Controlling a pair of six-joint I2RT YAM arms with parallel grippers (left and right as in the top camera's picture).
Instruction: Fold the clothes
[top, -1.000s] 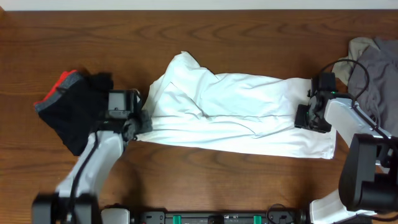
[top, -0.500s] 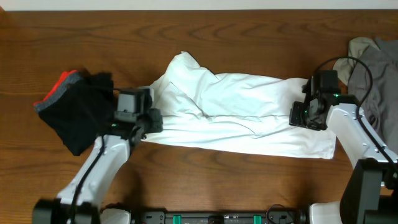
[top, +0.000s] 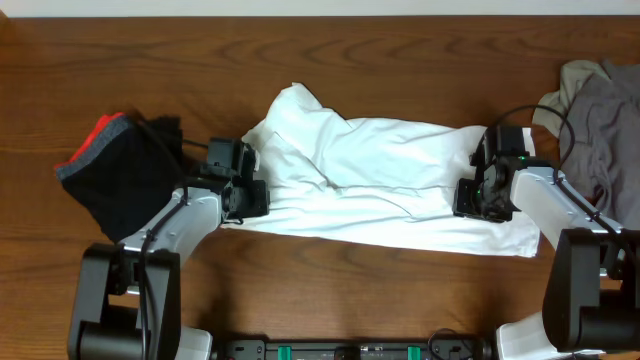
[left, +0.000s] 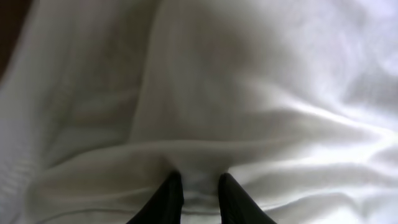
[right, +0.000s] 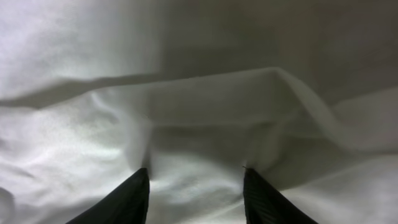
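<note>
The white garment (top: 380, 185) lies stretched across the middle of the wooden surface (top: 320, 60), with a dark garment (top: 115, 185) to its left and a grey garment (top: 600, 110) to its right. The left fingers (left: 172, 198) stand part open over its left end. The right fingers (right: 127, 199) stand spread, tips on its right end.

A dark brown wooden table (top: 400, 60) fills almost the whole overhead view, its grain running lengthwise in long wavy bands with a few darker swirls toward its far edge. Beyond that far edge, a narrow pale strip (top: 320, 7) runs the table's full width; whether it is wall or floor cannot be told. Soft, even light leaves a faint sheen on the tabletop's bare wood.
</note>
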